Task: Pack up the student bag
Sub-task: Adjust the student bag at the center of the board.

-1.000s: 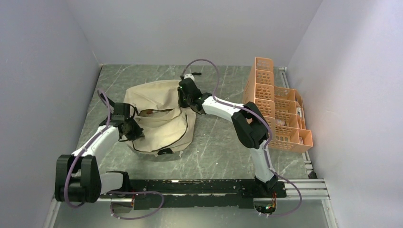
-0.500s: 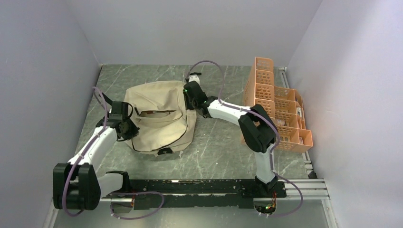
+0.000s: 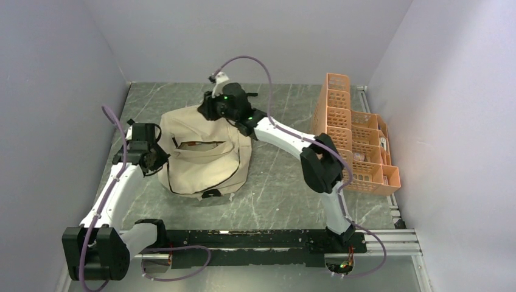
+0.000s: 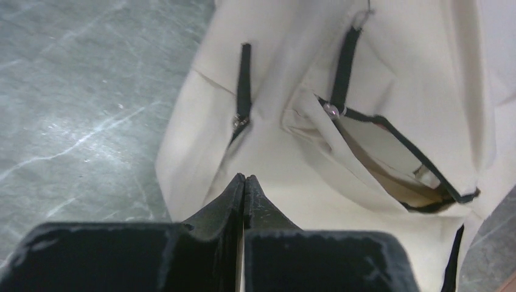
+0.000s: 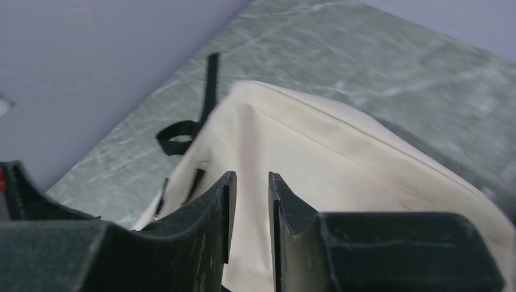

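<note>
The beige student bag (image 3: 204, 161) lies flat on the grey marble table, with its black-zipped pocket (image 3: 198, 145) gaping on top. My left gripper (image 3: 152, 161) is at the bag's left edge, jaws pressed together with nothing between them. In the left wrist view (image 4: 244, 177) the bag (image 4: 286, 146) fills most of the frame beyond the tips, pocket opening (image 4: 395, 170) to the right. My right gripper (image 3: 208, 109) hovers at the bag's far top edge. Its jaws (image 5: 251, 176) stand a narrow gap apart over the bag (image 5: 322, 152), holding nothing visible.
An orange perforated organizer (image 3: 356, 134) stands along the right wall with small items in its cells. A black strap loop (image 5: 176, 131) trails off the bag's far left side. Grey walls close in on three sides. The arm bases sit at the near edge.
My right gripper swung from the bag's far right corner leftward along its top edge. My left gripper moved left and a little farther back, to the bag's left edge. The bag's outline shifted slightly.
</note>
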Robot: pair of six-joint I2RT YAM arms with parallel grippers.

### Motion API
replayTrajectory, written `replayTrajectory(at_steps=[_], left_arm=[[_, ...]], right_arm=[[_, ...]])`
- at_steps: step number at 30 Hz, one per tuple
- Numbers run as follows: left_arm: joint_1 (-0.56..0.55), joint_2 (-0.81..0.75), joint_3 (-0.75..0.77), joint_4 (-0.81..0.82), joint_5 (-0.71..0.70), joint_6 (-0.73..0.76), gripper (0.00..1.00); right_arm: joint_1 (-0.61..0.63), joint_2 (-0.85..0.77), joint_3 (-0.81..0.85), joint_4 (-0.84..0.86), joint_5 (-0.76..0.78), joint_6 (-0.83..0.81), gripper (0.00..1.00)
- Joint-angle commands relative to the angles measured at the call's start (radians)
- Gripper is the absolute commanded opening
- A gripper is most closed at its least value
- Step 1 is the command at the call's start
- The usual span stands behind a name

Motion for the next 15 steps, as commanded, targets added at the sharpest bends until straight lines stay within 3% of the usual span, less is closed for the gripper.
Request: replayTrajectory(at_steps=[1, 5, 9, 13, 15], left_arm=[[0.068, 0.014, 0.083, -0.030, -0.038, 0.034, 0.05], [0.091, 0.053, 0.123, -0.014, -0.011, 0.039, 0.05], [0.113, 0.104, 0.139, 0.017, 0.041, 0.047, 0.06], [0.141, 0.145, 0.132, 0.080, 0.130, 0.059, 0.14], [0.152, 0.167, 0.130, 0.097, 0.146, 0.057, 0.25]], right_arm=[[0.078, 0.142, 0.150, -0.030, -0.115, -0.087, 0.29], [0.099, 0.211, 0.207, -0.049, -0.102, -0.092, 0.28], [0.107, 0.227, 0.165, -0.046, -0.079, -0.107, 0.27], [0.111, 0.224, 0.098, -0.043, -0.079, -0.122, 0.28], [0.110, 0.218, 0.069, -0.043, -0.084, -0.128, 0.28]])
